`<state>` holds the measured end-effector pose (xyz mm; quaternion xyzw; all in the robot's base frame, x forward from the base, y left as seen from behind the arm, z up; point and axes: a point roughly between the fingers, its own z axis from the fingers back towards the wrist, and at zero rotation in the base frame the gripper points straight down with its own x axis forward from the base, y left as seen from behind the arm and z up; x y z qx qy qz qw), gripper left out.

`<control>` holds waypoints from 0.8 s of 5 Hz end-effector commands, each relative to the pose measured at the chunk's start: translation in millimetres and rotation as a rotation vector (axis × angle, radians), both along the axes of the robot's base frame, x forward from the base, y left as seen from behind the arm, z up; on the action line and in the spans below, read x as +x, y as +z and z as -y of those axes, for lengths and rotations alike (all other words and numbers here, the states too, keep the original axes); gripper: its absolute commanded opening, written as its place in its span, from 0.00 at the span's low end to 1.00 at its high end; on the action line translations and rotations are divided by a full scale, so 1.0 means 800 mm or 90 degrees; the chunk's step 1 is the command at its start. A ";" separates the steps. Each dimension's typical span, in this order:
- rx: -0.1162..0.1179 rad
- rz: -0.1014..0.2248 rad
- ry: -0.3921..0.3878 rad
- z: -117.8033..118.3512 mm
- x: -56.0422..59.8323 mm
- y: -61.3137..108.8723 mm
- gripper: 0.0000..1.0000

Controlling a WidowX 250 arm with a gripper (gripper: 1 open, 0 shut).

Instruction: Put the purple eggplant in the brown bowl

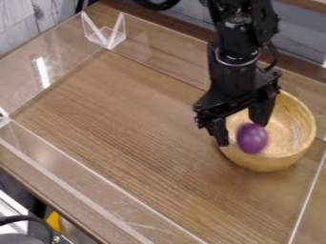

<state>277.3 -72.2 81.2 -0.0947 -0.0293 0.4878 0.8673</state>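
One purple eggplant [253,139], one brown bowl [298,122], one arm, and that is the whole count of things that matter on my bench [114,124]. The eggplant lies inside the bowl, on the near-left part of its hollow, and only its rounded purple body shows; I cannot make out a stem from here. It is small, smooth and glossy, with a faint shine on top. The bowl is round, thick-walled, light tan wood with a smooth rim and a paler inner wall, and it sits on the bench near the right edge.

My fingers [237,112] hang straight above the bowl's left side, pointing down, and they are spread apart: one dark prong sits to the left, over the bowl's rim, the other to the right above the hollow, with the eggplant showing in the gap below them. They do not pinch it; whether a tip brushes it I cannot tell. The arm above them is black, a stack of cylindrical and blocky segments with a pale band around the wrist.

The bench top is wood-grain laminate, mid brown with long parallel streaks running from upper left to lower right. Clear plastic walls [38,71] fence it in, catching white glare along their edges, and one clear folded piece [105,30] stands at the far left corner.
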 end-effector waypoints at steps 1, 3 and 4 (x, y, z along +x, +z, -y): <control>-0.006 0.031 -0.004 -0.001 0.011 0.014 1.00; 0.003 0.036 -0.026 -0.006 0.010 0.018 1.00; 0.007 0.038 -0.036 -0.008 0.009 0.020 1.00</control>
